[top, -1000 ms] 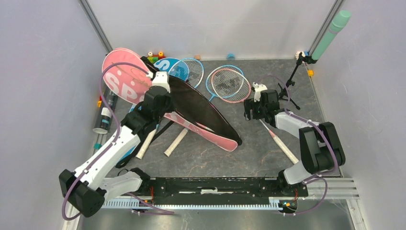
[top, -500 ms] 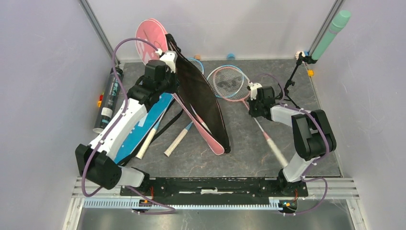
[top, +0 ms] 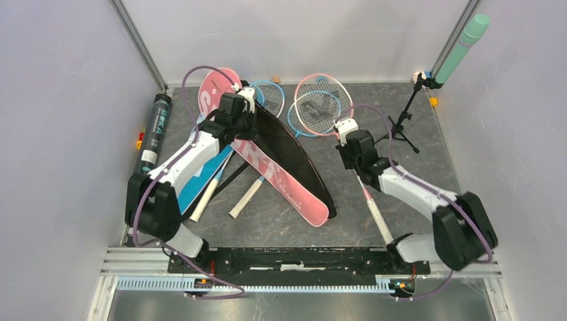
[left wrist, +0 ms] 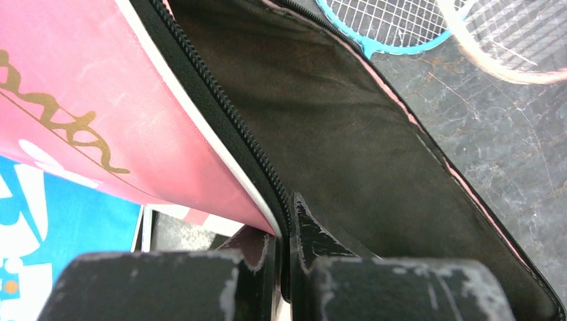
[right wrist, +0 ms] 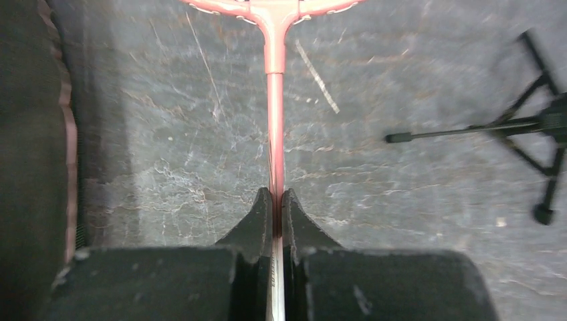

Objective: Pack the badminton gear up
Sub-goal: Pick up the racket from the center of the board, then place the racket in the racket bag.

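Note:
The pink racket bag [top: 287, 184] lies unzipped across the table's middle, black lining [left wrist: 348, 134] showing. My left gripper [top: 249, 100] [left wrist: 286, 221] is shut on the bag's zipper edge near its wide end. A blue bag [top: 200, 177] lies under the left arm. My right gripper [top: 349, 144] [right wrist: 277, 200] is shut on the thin shaft [right wrist: 275, 120] of the pink racket [top: 323, 93], whose white handle [top: 378, 224] points toward me. Two blue rackets [top: 271, 97] lie at the back. A dark tube [top: 154, 130] rests along the left wall.
A small black tripod [top: 401, 127] [right wrist: 521, 127] holding a green cylinder [top: 461, 50] stands at the back right, close to my right arm. Small coloured blocks [top: 140, 140] sit by the walls. Two white racket handles [top: 247, 197] stick out from under the bags.
My right gripper has shut on the pink racket's shaft and lifted the racket slightly. The left arm lifted the pink bag's wide end, swung it rearward and lowered it.

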{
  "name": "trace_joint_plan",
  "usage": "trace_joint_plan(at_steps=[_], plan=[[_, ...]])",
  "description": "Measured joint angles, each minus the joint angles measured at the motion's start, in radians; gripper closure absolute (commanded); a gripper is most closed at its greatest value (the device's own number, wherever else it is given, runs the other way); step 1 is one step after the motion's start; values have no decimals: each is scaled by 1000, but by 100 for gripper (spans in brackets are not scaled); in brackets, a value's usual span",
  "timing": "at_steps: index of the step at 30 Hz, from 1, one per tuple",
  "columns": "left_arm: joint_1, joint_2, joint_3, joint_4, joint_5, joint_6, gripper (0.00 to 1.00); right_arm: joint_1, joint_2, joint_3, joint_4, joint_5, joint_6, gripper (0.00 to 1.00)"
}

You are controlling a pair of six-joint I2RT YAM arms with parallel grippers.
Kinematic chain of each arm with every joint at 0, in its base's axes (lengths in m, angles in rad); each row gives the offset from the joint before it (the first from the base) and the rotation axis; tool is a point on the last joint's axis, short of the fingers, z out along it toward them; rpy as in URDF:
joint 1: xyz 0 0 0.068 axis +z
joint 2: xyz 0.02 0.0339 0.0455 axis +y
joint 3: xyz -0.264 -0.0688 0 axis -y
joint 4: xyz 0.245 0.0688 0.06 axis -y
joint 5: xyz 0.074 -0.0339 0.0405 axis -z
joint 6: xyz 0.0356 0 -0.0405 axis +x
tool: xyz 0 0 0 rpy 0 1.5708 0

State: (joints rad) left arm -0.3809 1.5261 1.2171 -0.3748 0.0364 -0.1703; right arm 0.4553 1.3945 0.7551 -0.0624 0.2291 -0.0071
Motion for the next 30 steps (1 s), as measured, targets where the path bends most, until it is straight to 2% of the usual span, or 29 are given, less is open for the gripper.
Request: trace_joint_plan(at_steps=[6, 11, 19, 30], plan=[[39, 122, 82, 21, 43, 22, 98, 96, -200, -19, 8, 143, -53, 100], [84, 177, 140, 39, 124, 48, 98, 150, -245, -36, 14, 169, -95, 100], [97, 238, 269, 41, 195, 75, 98, 228, -171, -68, 35, 129, -106, 100], [100, 311, 299, 37, 302, 98, 98, 337, 41, -29, 70, 124, -87, 100]])
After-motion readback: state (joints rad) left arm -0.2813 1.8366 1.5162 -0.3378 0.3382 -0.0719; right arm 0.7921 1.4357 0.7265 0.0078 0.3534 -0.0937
